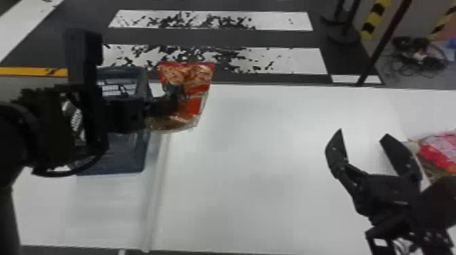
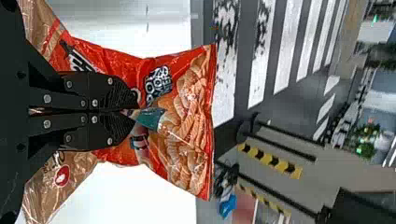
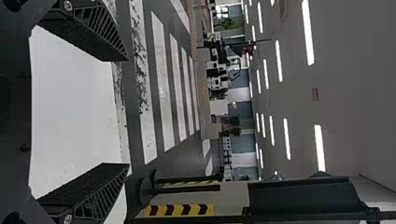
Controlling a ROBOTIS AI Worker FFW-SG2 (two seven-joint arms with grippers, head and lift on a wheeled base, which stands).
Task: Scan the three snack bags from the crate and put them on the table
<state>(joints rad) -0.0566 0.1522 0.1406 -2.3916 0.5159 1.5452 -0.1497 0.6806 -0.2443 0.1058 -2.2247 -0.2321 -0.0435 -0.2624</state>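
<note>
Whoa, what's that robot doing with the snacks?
It's holding a red snack bag up beside the crate, with its left tool shut on it. Its right tool is open and empty over the table. Another bag is over at the table's right side. The job is to scan three bags and put them on the table, and the held one isn't down yet.

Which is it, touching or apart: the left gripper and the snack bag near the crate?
Touching: in the left wrist view, the left gripper is shut on the snack bag, pinching its middle.
</note>
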